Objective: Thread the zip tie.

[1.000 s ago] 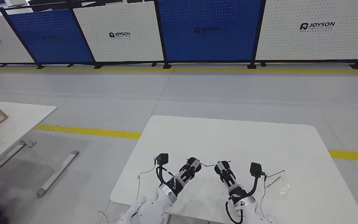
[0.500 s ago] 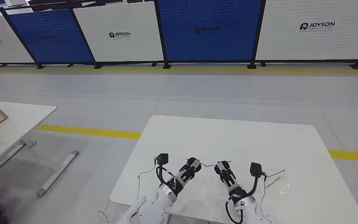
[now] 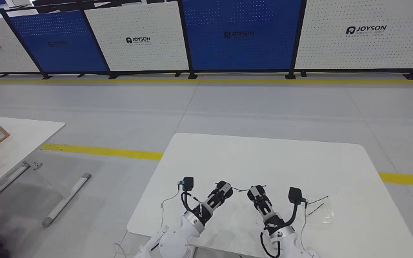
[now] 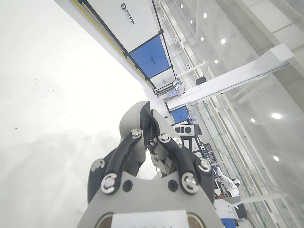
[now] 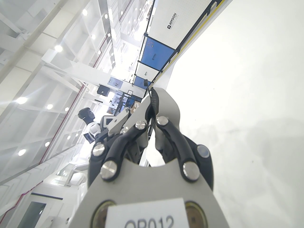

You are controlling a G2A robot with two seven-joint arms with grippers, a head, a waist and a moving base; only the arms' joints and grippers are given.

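Right wrist view, zip tie (image 5: 145, 83) (head outward), clamped

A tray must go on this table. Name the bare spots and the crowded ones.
Crowded: the near edge of the table, where the left gripper and right gripper hold the zip tie between them, with a clear bag beside the right arm. Bare: its far half, from the far edge to the grippers.
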